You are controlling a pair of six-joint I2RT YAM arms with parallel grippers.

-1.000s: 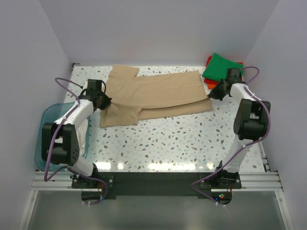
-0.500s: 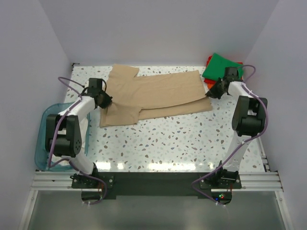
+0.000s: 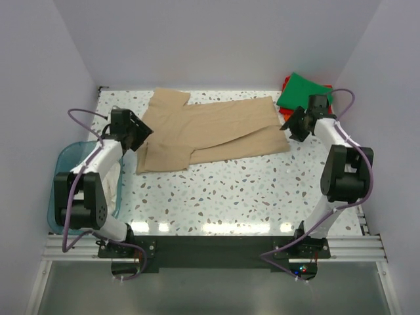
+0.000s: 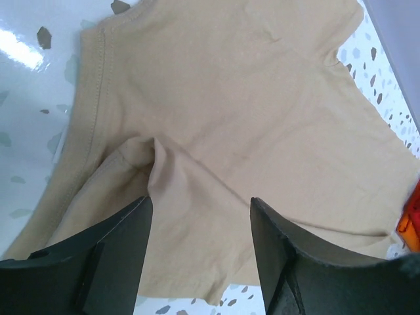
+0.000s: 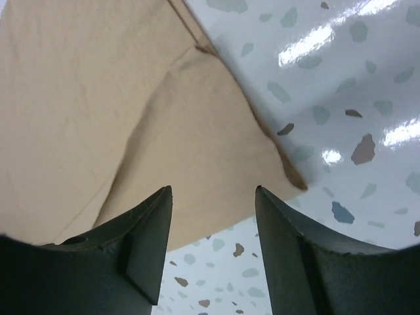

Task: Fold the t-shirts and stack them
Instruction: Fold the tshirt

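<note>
Tan t-shirt point(image 3: 216, 128) lying partly folded, left gripper point(image 4: 200, 210) gaping above it, right gripper point(image 5: 213, 197) parted over its corner, both empty

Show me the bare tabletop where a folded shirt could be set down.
Widest: the bare table strip between the tan shirt and the near edge. Smaller: the far-left corner beside its sleeve. Crowded: far right, where the green shirt lies on an orange-red shirt.

White arms point(image 3: 105, 152), black fingers point(image 4: 105, 256), purple cables point(image 3: 84, 110).
</note>
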